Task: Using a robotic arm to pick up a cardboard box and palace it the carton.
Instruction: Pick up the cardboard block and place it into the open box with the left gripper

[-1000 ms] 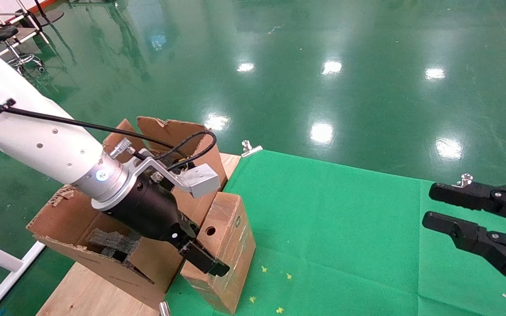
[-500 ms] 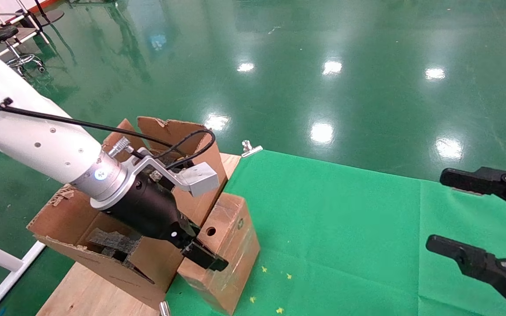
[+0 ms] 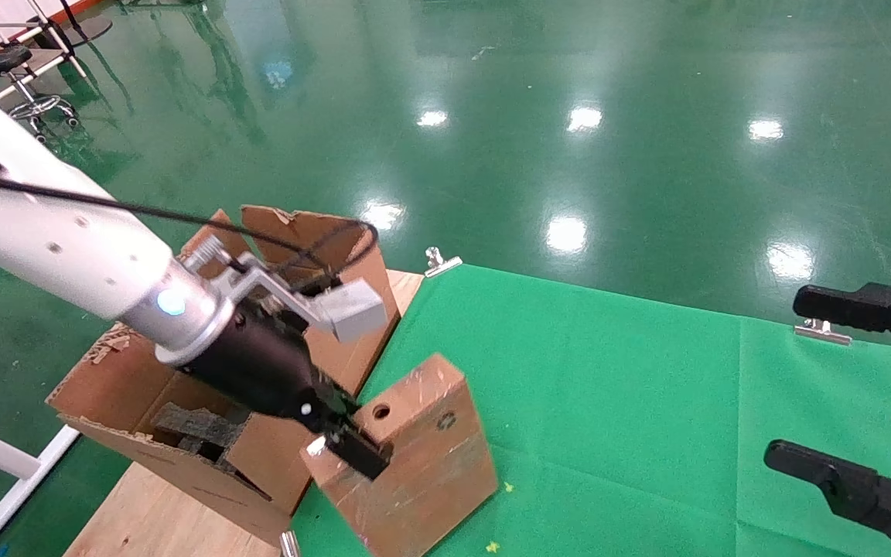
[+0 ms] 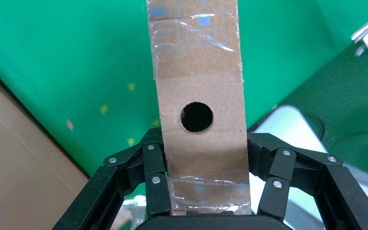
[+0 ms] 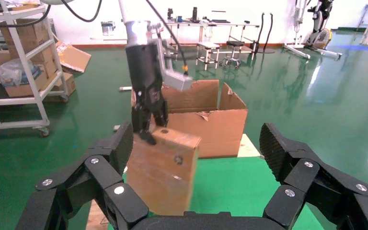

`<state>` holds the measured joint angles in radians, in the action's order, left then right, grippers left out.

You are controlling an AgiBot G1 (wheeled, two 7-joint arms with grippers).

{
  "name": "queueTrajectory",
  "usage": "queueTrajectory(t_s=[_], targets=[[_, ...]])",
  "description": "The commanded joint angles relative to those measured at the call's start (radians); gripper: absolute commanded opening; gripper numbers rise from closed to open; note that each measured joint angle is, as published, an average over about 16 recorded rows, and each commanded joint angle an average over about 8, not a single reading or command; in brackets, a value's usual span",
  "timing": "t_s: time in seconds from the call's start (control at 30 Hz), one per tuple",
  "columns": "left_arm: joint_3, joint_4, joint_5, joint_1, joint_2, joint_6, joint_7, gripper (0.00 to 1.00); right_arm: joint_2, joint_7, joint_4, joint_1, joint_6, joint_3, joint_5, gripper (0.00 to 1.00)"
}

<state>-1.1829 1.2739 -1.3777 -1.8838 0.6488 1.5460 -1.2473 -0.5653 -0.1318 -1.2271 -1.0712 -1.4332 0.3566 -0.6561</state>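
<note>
Small brown cardboard box (image 3: 414, 449): round punched hole; dark mark, probably a recycling sign, unreadable
Big torn-flap brown carton (image 3: 144, 387): black foam pieces (image 3: 198, 429) inside
Left gripper (image 4: 203, 184): clamped on small box; still on green cloth (image 3: 608, 387)
Right gripper (image 5: 196, 165): spread wide, holding nothing

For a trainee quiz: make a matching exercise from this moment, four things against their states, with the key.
Things:
1. cardboard box
2. carton
3. left pincer
4. right pincer

States:
A. open, holding nothing
B. clamped, tilted on the green cloth
C. shut on the box
D. torn flaps, black foam inside

Pairs: 1-B, 2-D, 3-C, 4-A
</note>
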Motion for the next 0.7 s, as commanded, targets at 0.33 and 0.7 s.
queueTrajectory(t_s=[0.33, 0.7], targets=[[0.096, -0.144, 0.051, -0.159, -0.047, -0.005, 0.148, 0.00, 0.000, 0.000, 0.000, 0.000, 0.000, 0.000, 0.000, 1.00], [0.113, -0.417, -0.100, -0.384, -0.093, 0.022, 0.349, 0.00, 0.000, 0.000, 0.000, 0.000, 0.000, 0.000, 0.000, 1.00]])
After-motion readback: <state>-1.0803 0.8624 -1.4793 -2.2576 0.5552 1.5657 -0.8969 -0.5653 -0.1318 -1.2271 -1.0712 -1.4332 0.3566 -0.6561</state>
